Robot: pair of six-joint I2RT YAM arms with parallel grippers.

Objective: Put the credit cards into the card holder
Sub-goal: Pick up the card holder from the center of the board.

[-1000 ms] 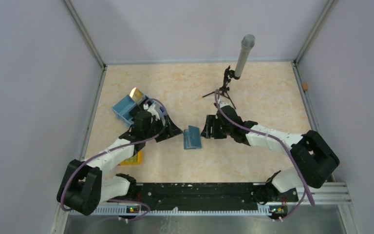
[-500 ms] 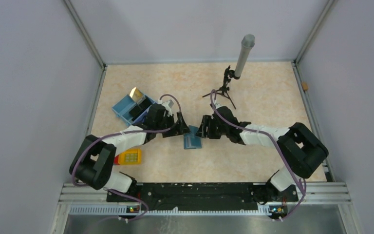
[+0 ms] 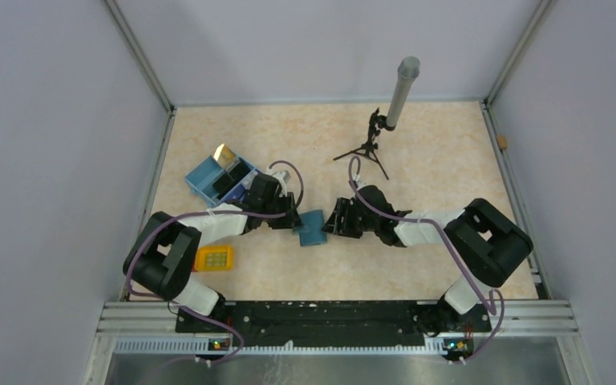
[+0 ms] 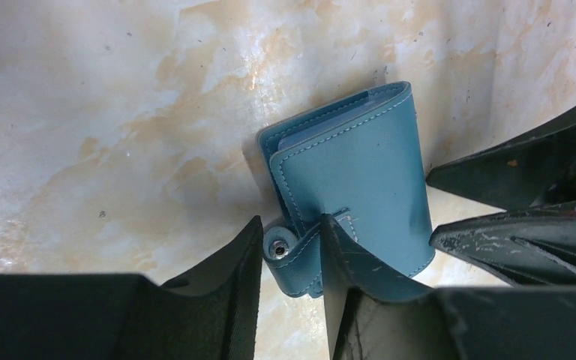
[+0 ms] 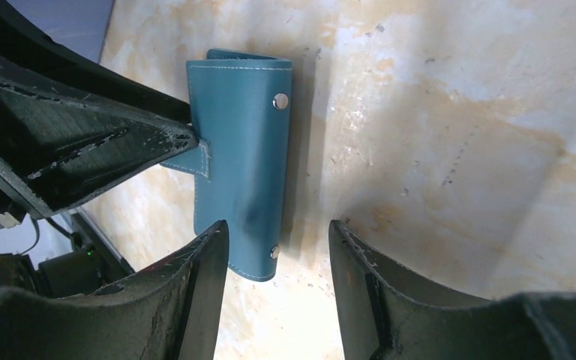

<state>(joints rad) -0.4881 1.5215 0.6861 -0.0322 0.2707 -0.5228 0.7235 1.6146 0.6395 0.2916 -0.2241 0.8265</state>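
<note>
Overhead cam: card holder (image 3: 313, 228) lies folded mid-tabletop (image 3: 417, 160), btwn the two end effectors. Left end effector (image 3: 293, 220) is at its left edge and right end effector (image 3: 331, 224) at its right edge, both low. Blue tray box (image 3: 205, 181) sits far-left. Gold credit card (image 3: 224, 153) stands tilted at the box's far corner, black credit card (image 3: 226, 183) inside it. Yellow studded block (image 3: 214, 258) is near left arm, well apart from holder. Tripod (image 3: 366, 149) w/ grey tube (image 3: 401, 88) at far centre-right.

Left wrist cam: holder closed, flap on top, paler blue edge peeking out far side. Clasp tab (image 4: 306, 251) w/ metal snap (image 4: 277, 241) fills the gap btwn left fingers (image 4: 225, 277); they are closing in from both sides, not yet pinching the tab. Right end effector's black fingers sit at holder's right edge.

Right wrist cam: holder flat on tabletop. Right end effector is spread wide. Holder's near corner sits btwn its fingers, just beside one, w/ bare tabletop showing before the other. Left end effector's tip meets the tab on holder's other side.
</note>
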